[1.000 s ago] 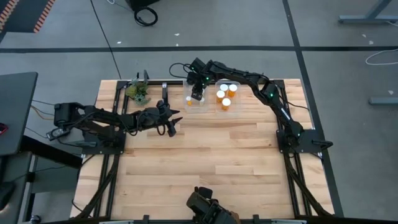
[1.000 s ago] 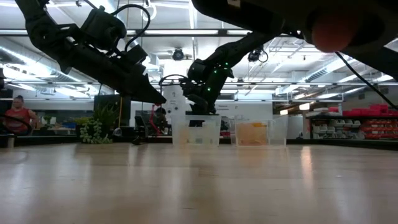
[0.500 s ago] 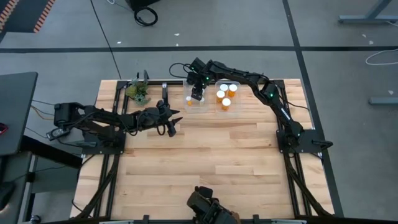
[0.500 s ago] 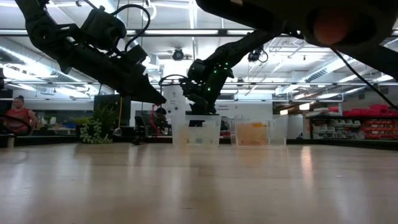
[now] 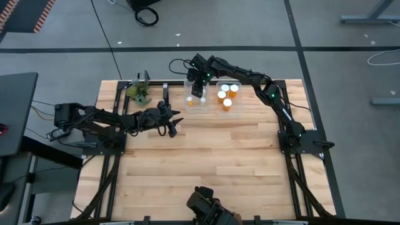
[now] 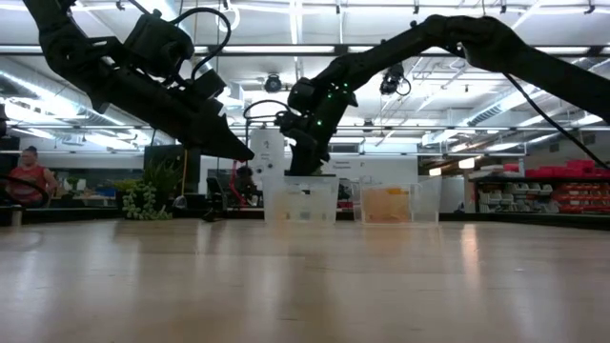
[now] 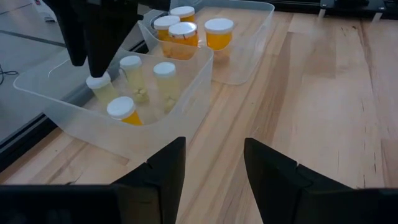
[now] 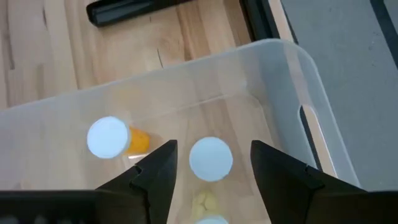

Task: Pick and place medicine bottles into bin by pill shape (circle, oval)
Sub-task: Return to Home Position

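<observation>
Two clear bins stand side by side at the table's far edge. The left bin holds one small amber and several clear medicine bottles with white caps, upright on its floor; the right bin holds several wider ones. My right gripper hangs open over the left bin, fingers pointing down. A white-capped bottle stands below, between the fingers and apart from them; another stands beside it. My left gripper waits open above the table, left of the bins, with nothing between its fingers.
A green plant sprig sits at the far left corner, with a black bar beside the left bin. Bare wood stretches from the bins to the near edge. A person sits in the room beyond the table.
My right gripper has risen straight up out of the left bin and now hangs higher above it. The bottles in both bins stand as before.
</observation>
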{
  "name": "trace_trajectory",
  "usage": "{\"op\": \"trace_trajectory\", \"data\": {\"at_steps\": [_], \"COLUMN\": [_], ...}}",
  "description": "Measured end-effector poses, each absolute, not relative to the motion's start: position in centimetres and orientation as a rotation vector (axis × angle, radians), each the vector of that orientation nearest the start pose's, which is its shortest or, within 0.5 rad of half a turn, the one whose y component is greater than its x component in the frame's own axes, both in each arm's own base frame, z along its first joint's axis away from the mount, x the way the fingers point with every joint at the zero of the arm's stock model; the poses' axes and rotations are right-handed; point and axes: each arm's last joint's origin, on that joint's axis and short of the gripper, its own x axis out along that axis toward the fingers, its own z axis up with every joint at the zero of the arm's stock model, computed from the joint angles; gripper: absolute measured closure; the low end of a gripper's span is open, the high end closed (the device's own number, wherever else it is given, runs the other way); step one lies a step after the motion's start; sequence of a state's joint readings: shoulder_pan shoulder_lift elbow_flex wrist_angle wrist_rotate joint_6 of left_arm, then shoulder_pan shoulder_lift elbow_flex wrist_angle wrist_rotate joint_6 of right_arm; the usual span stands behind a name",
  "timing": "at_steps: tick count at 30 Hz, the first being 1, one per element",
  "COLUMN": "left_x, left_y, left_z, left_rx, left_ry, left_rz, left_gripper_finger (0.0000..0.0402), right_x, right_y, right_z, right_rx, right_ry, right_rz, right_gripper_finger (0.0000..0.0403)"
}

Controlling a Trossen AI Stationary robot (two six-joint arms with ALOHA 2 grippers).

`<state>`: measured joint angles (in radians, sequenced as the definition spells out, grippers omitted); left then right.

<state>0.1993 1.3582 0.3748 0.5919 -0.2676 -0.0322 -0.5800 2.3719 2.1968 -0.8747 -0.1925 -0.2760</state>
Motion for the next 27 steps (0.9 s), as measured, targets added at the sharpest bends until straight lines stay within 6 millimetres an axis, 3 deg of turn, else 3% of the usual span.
{"op": "trace_trajectory", "data": {"at_steps": [27], "left_x": [23.22], "left_y": [5.47], "left_z": [15.42], "left_rx": [-0.018], "left_ry": [0.389], "left_rz": [0.467], "left_gripper_finger": [0.023], "right_x": [42.52], "right_y": [-27.11], "right_z": [22.39], "right_rx": [0.148], "right_ry": [1.042], "right_rz": [-0.197], "right_gripper_finger": [0.0192]}}
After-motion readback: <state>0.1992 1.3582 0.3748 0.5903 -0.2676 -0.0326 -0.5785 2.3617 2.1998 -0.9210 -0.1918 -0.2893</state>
